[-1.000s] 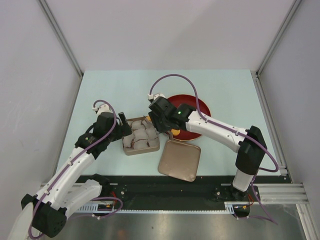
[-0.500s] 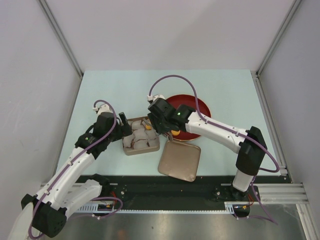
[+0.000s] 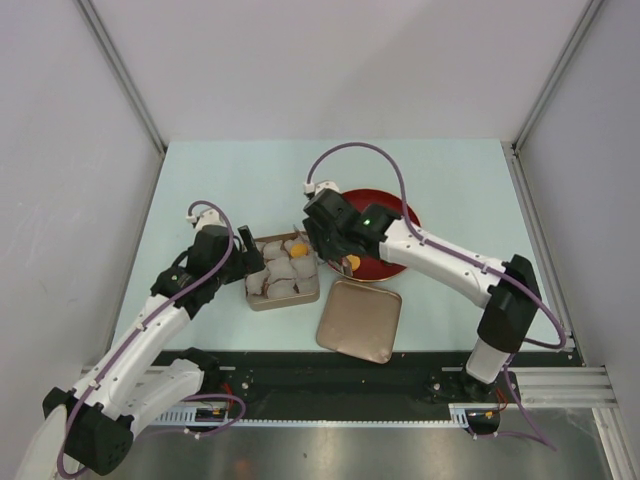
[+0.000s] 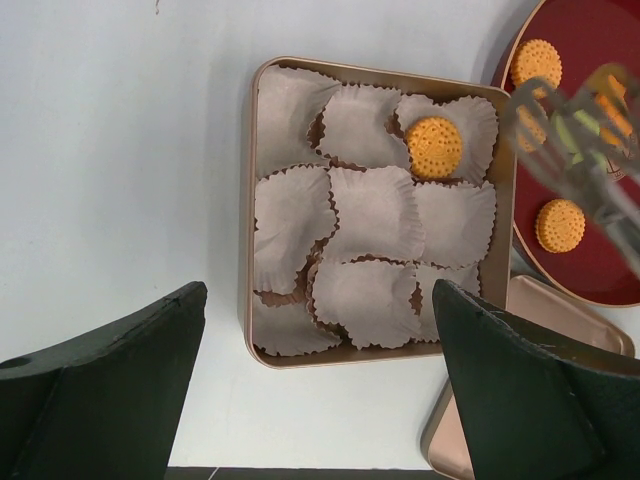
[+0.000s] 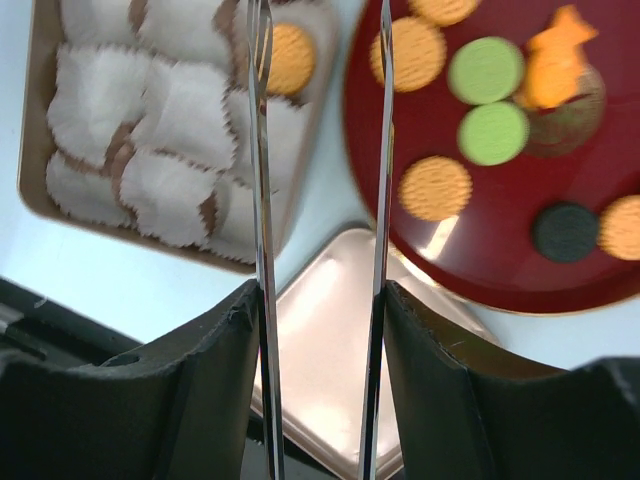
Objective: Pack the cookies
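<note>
The tan tin (image 4: 247, 250) holds several paper cups, and one orange cookie (image 4: 434, 147) lies in its far right cup. The cookie also shows in the right wrist view (image 5: 290, 58). More cookies lie on the dark-red plate (image 5: 520, 270): orange (image 5: 435, 187), two green (image 5: 485, 70), one black (image 5: 565, 232). My right gripper (image 5: 320, 300) is shut on metal tongs (image 5: 260, 150). The tong arms stand apart with nothing between them, over the gap between tin and plate. My left gripper (image 4: 318, 330) is open and empty at the tin's left edge.
The tin's lid (image 3: 360, 320) lies flat in front of the plate (image 3: 400, 215), right of the tin (image 3: 250, 290). An orange figure-shaped piece (image 5: 555, 55) sits on the plate. White walls enclose the table on three sides.
My right gripper has moved right with the tongs, off the tin toward the plate. The orange cookie in the tin's far right cup is now uncovered. The left arm has not moved.
</note>
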`<act>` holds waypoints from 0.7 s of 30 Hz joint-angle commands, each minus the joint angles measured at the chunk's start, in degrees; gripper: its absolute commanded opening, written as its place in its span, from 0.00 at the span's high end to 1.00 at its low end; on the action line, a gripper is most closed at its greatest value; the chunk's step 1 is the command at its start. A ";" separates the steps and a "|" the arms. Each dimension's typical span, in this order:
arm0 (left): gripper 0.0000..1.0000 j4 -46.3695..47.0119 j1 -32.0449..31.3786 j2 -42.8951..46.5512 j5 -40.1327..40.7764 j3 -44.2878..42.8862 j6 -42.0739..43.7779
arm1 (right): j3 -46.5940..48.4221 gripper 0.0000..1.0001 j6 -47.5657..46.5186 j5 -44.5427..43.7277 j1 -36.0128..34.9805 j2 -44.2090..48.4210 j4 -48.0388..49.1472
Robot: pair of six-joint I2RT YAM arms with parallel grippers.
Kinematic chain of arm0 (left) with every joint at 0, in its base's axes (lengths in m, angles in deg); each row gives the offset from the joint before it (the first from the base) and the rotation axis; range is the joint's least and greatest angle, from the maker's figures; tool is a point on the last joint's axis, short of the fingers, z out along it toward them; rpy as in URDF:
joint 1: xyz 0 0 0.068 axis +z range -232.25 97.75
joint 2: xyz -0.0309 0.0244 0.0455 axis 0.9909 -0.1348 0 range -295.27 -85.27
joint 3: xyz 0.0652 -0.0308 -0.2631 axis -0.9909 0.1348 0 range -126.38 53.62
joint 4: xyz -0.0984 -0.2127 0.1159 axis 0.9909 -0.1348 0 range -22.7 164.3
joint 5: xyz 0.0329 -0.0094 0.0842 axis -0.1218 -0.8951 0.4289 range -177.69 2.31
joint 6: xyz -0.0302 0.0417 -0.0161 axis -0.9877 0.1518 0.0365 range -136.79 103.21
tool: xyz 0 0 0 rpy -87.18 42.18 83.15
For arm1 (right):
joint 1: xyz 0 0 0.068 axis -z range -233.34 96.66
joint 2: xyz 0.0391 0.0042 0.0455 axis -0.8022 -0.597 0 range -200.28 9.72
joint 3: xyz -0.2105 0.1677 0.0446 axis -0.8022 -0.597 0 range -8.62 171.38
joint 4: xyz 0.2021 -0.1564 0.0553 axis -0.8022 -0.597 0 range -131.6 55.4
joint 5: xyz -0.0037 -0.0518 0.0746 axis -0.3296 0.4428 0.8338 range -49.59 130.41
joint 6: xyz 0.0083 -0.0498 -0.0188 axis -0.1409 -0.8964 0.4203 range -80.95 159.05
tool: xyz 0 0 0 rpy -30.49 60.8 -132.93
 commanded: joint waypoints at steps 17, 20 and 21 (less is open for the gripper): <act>0.00 2.59 0.50 -1.13 -1.84 -0.09 1.40 | -13.00 0.46 0.08 1.82 17.86 8.92 3.22; 0.00 2.59 0.50 -1.05 -1.93 0.09 1.48 | -13.79 0.46 -0.01 2.26 18.13 8.04 4.10; 0.00 2.68 0.50 -1.05 -1.93 0.09 1.49 | -13.96 0.46 -0.09 2.44 18.31 7.69 4.27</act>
